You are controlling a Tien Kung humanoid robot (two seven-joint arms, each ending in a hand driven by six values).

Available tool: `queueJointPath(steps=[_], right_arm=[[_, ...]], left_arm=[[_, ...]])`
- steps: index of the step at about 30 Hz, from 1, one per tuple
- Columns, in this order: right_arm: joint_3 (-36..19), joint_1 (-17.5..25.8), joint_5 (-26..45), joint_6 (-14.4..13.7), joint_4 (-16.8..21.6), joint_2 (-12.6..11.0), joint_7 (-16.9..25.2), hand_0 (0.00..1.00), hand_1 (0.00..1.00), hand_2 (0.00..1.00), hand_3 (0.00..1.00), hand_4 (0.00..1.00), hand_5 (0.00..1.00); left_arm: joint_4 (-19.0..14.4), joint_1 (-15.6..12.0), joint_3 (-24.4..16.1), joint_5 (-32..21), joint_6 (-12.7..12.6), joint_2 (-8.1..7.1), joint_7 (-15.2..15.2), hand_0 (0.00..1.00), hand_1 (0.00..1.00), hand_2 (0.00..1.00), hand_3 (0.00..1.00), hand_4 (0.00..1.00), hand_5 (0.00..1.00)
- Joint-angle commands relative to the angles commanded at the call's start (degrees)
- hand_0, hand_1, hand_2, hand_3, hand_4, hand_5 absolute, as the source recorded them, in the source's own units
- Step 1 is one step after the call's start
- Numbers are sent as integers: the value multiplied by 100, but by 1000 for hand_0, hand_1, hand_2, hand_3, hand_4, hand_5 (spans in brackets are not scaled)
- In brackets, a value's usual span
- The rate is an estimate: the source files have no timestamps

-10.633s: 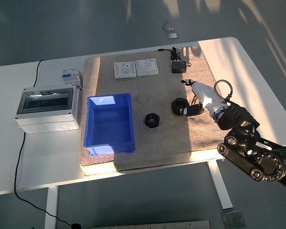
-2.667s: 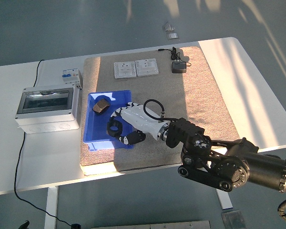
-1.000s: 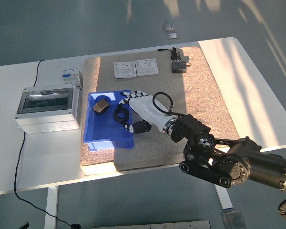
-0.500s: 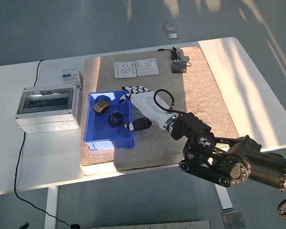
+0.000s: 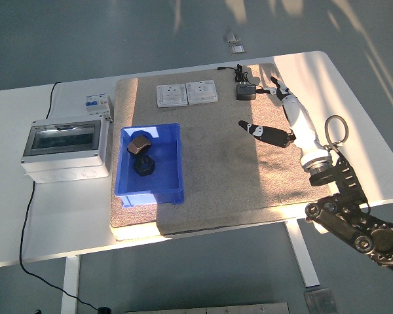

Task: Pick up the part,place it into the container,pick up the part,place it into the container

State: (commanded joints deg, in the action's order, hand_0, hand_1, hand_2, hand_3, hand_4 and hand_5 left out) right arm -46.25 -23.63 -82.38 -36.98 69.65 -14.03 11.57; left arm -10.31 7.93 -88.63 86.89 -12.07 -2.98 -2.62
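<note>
A white table point(image 5: 59, 216) carries a large brown mat point(image 5: 236, 176) that covers its middle. To the left of the mat, directly on the tabletop, sits a grey enclosure box with a clear lid point(image 5: 65, 148). A small circuit breaker point(image 5: 98, 104) stands just beyond it, with a black cable point(image 5: 27, 216) trailing off the near edge.

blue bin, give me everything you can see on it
The blue bin is a rectangular open-top tray, plastic by the look, with a lipped rim and slightly sloped walls. It sits upright on the left part of the brown mat, beside the grey enclosure box. Inside, towards the far end, lie two hex nuts: a sunlit nut and a dark nut nearer the camera. No hand touches it.
</note>
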Motion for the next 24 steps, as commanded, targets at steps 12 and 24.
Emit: queueJointPath(steps=[12,24], right_arm=[[-2020,1179,858,0,447,-31,1131,902,817,777,438,820,238],[-2119,35,2267,418,2358,-876,1970,851,767,784,909,625,245]], left_arm=[[0,-61,76,-83,-9,37,59,664,657,699,574,573,626],[0,-189,390,-464,-12,115,110,664,656,699,572,571,626]])
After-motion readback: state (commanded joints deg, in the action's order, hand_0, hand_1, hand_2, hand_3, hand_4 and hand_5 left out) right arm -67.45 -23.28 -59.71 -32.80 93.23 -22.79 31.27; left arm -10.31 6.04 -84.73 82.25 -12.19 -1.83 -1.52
